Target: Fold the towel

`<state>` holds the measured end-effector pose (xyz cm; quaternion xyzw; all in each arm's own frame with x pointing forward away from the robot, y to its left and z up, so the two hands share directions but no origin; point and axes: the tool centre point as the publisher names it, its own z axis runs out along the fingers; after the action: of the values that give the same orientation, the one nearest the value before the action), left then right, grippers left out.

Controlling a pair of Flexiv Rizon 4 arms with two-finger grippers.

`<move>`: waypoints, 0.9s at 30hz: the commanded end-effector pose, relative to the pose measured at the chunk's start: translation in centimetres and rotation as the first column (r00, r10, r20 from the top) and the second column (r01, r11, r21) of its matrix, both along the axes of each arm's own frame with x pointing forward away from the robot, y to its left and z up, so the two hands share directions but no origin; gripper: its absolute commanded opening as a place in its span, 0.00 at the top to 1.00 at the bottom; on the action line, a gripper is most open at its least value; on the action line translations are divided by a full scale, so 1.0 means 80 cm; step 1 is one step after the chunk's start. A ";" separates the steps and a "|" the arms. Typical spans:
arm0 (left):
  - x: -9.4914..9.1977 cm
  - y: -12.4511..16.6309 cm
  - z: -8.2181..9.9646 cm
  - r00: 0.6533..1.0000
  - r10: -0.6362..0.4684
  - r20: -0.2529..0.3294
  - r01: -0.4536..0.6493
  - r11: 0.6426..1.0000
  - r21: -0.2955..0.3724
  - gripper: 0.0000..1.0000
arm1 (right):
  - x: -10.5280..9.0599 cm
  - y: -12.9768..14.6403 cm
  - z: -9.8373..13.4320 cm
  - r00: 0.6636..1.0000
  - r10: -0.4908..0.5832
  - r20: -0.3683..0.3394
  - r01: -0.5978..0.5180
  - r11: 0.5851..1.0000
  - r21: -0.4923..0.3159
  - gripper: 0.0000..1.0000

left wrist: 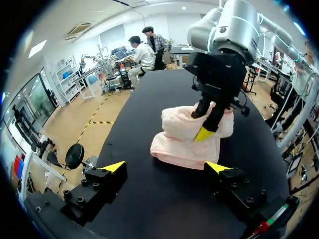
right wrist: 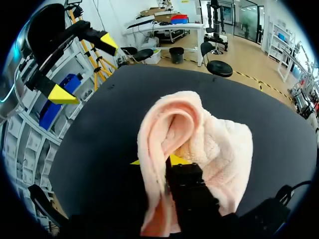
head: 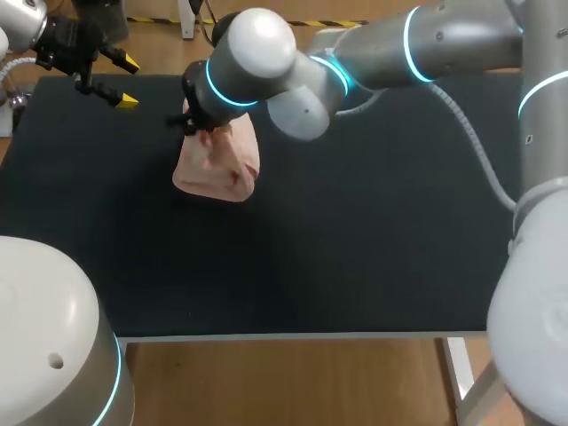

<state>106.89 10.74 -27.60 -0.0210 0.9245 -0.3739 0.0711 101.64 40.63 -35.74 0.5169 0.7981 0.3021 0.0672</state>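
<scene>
Towel [right wrist: 199,144] drapes over right fingers [right wrist: 177,160] clamped on it, tips mostly hidden; left fingers [left wrist: 113,167] apart.

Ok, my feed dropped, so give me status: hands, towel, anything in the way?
Right hand shut on towel, bunch pinched up, rest on the table. Left hand open, apart from towel. No obstruction seen.

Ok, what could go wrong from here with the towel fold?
The right gripper holds the towel by a bunched lump, so the fold may land crumpled. The left gripper is open and off the cloth, so nothing pins the lower layer; the whole towel could drag along.
</scene>
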 end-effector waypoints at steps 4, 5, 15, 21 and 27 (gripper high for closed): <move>-0.001 0.000 -0.001 1.000 0.000 0.004 0.000 1.000 -0.001 0.00 | 0.005 -0.001 -0.006 1.000 0.010 0.014 -0.010 0.999 0.037 0.00; -0.001 0.000 -0.001 1.000 0.000 0.004 0.000 1.000 -0.001 0.00 | 0.004 -0.003 -0.003 1.000 0.010 0.021 -0.011 0.999 0.044 0.00; -0.001 0.000 -0.001 1.000 0.000 0.004 0.000 1.000 -0.001 0.00 | -0.016 -0.001 0.027 0.995 0.079 0.052 -0.085 0.990 0.116 0.00; -0.001 0.000 -0.001 1.000 0.000 0.004 0.000 1.000 -0.001 0.00 | -0.027 -0.001 0.035 0.992 0.115 0.052 -0.122 0.980 0.159 0.00; -0.001 0.000 -0.001 1.000 0.000 0.004 0.000 1.000 -0.001 0.00 | -0.031 -0.012 0.056 0.987 0.115 0.109 -0.135 0.971 0.196 0.00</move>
<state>106.89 10.74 -27.60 -0.0210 0.9245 -0.3739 0.0711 99.49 40.79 -31.68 0.4571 0.7922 0.4029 0.0358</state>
